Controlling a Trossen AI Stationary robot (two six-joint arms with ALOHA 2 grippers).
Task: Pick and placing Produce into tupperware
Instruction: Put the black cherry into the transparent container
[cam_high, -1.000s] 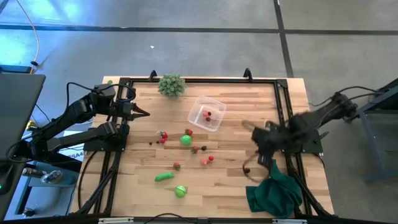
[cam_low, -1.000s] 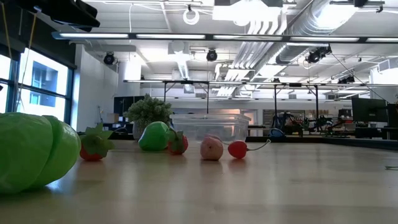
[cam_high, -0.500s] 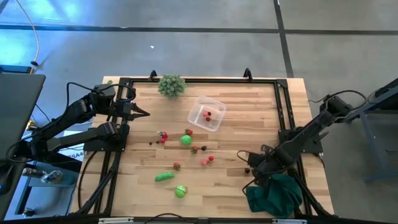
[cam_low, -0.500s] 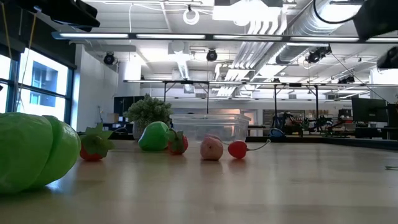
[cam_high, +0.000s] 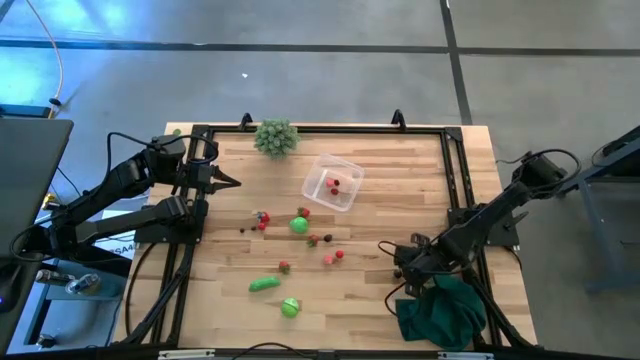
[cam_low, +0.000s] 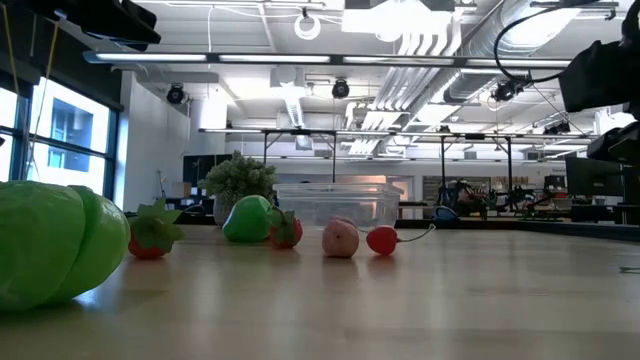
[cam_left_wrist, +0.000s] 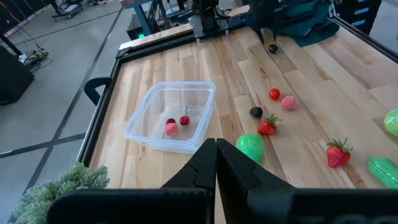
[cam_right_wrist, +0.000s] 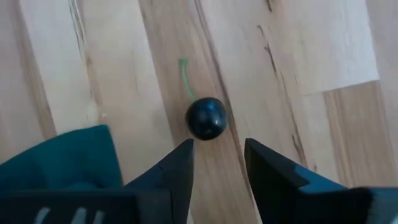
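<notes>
Dark round berry (cam_right_wrist: 206, 118) — thin green stem, perhaps cherry

overhead, table-level, two wrist close-ups

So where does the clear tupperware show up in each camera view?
High view: tupperware at upper centre of the table.
Low view: tupperware far back at centre, behind the produce.
Left wrist view: tupperware left of centre.
Right wrist view: not in it.
Shared landmark: the spiky green ball beside it.
</notes>
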